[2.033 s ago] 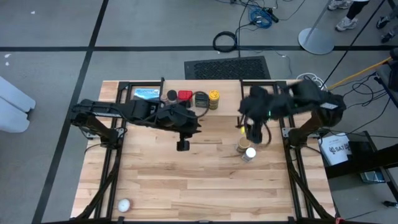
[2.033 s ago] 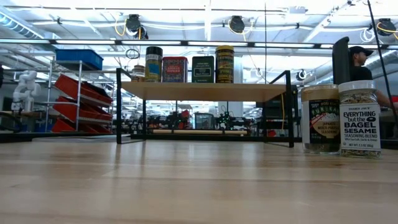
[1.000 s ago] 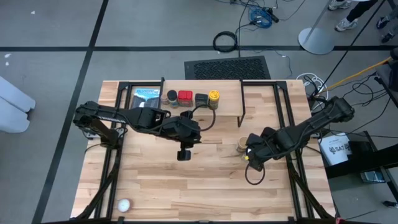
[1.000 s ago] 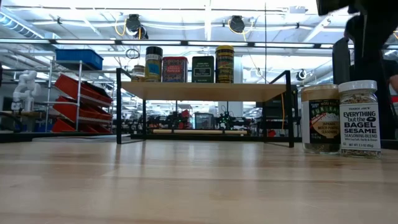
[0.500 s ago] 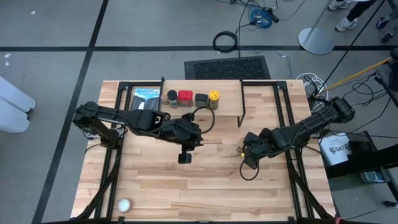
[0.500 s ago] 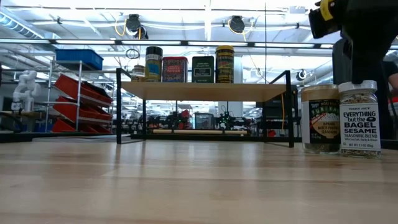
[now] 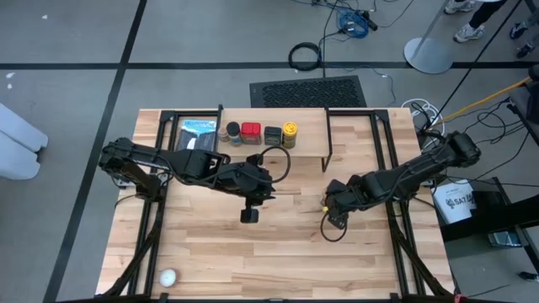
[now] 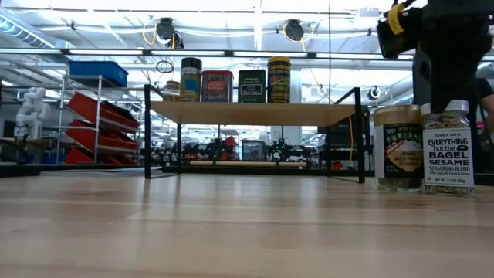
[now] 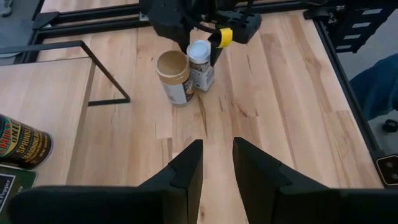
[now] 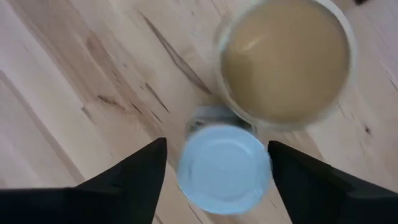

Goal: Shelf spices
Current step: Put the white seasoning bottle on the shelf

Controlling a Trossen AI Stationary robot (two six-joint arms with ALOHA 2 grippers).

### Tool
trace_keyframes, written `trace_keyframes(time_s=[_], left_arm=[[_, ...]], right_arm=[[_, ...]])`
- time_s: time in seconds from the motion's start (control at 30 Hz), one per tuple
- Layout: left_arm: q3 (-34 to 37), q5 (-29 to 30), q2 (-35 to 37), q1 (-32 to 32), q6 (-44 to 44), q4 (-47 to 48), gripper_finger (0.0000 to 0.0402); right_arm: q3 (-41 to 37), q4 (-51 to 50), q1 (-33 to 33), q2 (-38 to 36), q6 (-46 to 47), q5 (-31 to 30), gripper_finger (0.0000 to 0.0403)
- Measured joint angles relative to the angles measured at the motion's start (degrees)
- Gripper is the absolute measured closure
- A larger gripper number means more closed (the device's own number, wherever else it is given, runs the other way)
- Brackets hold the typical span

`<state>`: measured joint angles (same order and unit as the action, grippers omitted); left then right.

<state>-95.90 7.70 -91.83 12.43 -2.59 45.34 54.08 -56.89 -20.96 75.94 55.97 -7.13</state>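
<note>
Two jars stand upright on the table: the white-lidded jar (image 10: 224, 167) (image 8: 447, 147) and the tan-lidded jar (image 10: 286, 59) (image 8: 397, 147), close beside each other. My right gripper (image 10: 221, 171) (image 7: 335, 212) is open right above the white lid, one finger on each side, touching nothing. In the high view it hides both jars. My left gripper (image 9: 217, 155) (image 7: 249, 215) hangs open over mid-table. On the shelf (image 8: 255, 113) stand the dark-lidded jar (image 8: 191, 79), red tin (image 8: 217, 86), black tin (image 8: 252, 86) and yellow-lidded jar (image 8: 279, 79).
A flat blue-and-black package (image 7: 198, 128) lies at the shelf's left end. A small white ball (image 7: 168, 277) rests near the table's near left corner. Bare wood lies between the arms and along the near side. Black frame rails run along the table's left and right sides.
My right gripper has come down over the white-lidded jar and shifted toward the table's near edge, ending with its fingers astride the lid. My left gripper has drifted a little toward the near edge. The jars have stayed where they were.
</note>
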Motion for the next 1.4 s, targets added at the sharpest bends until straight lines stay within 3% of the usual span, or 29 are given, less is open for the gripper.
trace_keyframes(time_s=[0.3,0.67,1.07,1.4], left_arm=[[0.0,0.02,-0.02,0.02,-0.01,0.13,0.0304],[0.01,0.04,-0.02,0.02,0.02,0.63,0.0304],[0.02,0.09,-0.02,0.02,0.02,3.13,0.0304],[0.02,0.12,-0.02,0.02,0.23,4.77,0.0304]], right_arm=[[0.11,0.55,2.2,2.5,-2.53,4.47,0.02],[2.98,-1.01,1.45,2.41,-2.26,8.73,0.0204],[18.0,-9.0,0.86,2.36,-7.23,6.27,0.0204],[31.5,-16.25,9.96,2.32,-22.32,3.77,0.0205]])
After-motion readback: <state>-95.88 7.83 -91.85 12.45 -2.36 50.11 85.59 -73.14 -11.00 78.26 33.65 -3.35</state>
